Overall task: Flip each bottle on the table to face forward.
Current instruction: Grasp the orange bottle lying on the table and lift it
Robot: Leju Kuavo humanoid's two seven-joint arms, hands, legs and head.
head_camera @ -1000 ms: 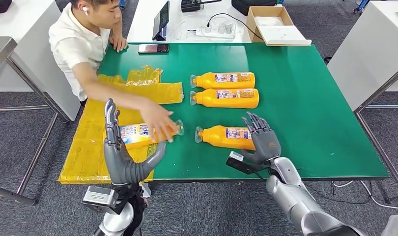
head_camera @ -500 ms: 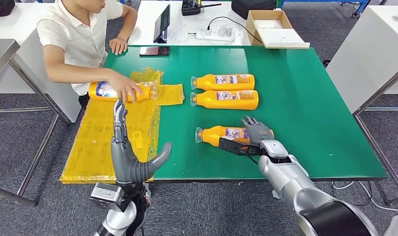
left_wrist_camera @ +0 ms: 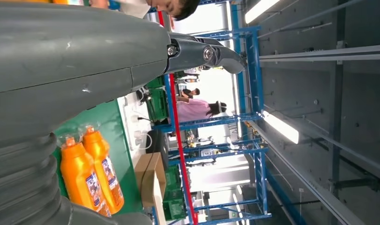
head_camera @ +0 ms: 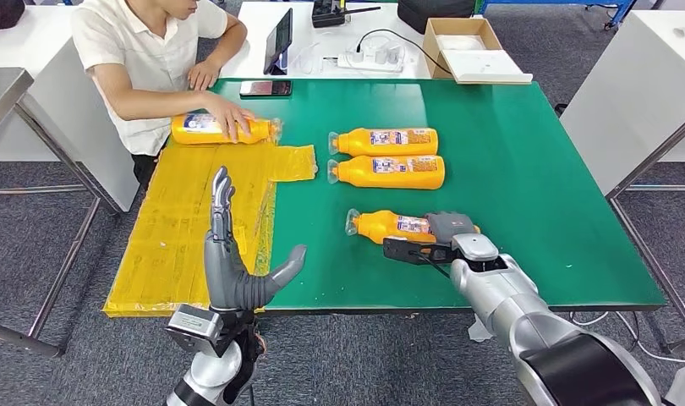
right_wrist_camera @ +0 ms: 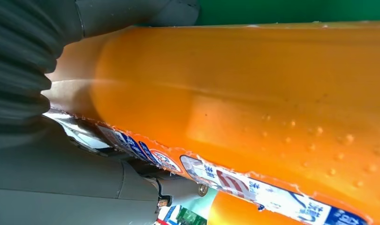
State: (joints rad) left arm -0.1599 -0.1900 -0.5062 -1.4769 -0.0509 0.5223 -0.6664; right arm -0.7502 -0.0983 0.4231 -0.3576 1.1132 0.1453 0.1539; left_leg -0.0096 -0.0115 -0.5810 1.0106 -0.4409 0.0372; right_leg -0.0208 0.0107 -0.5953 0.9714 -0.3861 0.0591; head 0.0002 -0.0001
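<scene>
- The right hand is wrapped around the near bottle — it lies on its side on the green table, cap away from the hand.
- The left hand holds nothing, fingers straight and apart (raised over the yellow sheet).
- Beyond the near bottle lie two bottles, side by side and touching.
- A person's hand rests on a fourth bottle, well apart from the near bottle, at the sheet's far end.
</scene>
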